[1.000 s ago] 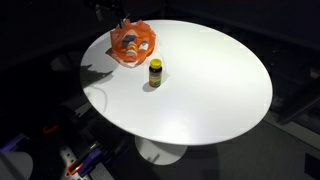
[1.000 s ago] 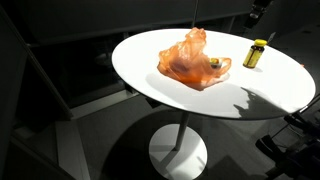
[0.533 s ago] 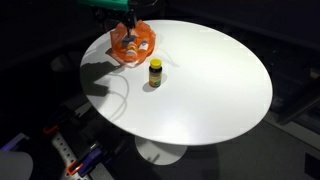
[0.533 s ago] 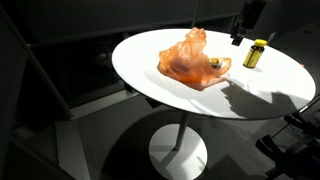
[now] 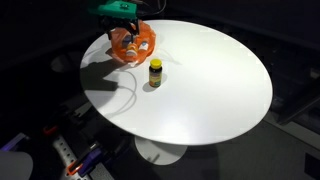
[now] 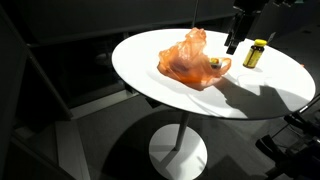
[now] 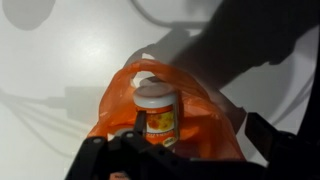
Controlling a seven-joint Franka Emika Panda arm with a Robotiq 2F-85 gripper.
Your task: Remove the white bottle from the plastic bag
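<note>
Hovering over the left part of the round white table [image 5: 210, 95] in an exterior view, the gripper [image 5: 128, 27] is hanging just above the orange plastic bag [image 5: 140, 48], which is lying crumpled near the table's far edge. To the right of the bag and a little nearer the camera, a yellow-capped bottle [image 5: 155, 72] is standing upright on the tabletop, apart from the bag. In an exterior view from another angle, the plastic bag [image 6: 185, 60] is sitting as a rumpled heap toward the middle of the table [image 6: 160, 85]. The gripper [image 6: 232, 46] is hanging over the bag's right-hand end, and the yellow-capped bottle [image 6: 255, 53] is standing just beyond it, further right. In the wrist view, the gripper [image 7: 175, 140] is showing as dark shapes along the bottom edge, and its fingers [image 7: 95, 160] are standing well apart, one at the lower left and one at the lower right, gripping nothing. Between them the white bottle [image 7: 155, 105] is resting inside the open mouth of the plastic bag [image 7: 215, 125]. Its white cap is pointing up the frame and its orange label is facing the camera, while the orange film is wrapping around it on both sides. Whether either finger is touching the bag is hard to tell here. To the upper right, the arm's broad shadow [image 7: 250, 40] is falling across the white tabletop.
</note>
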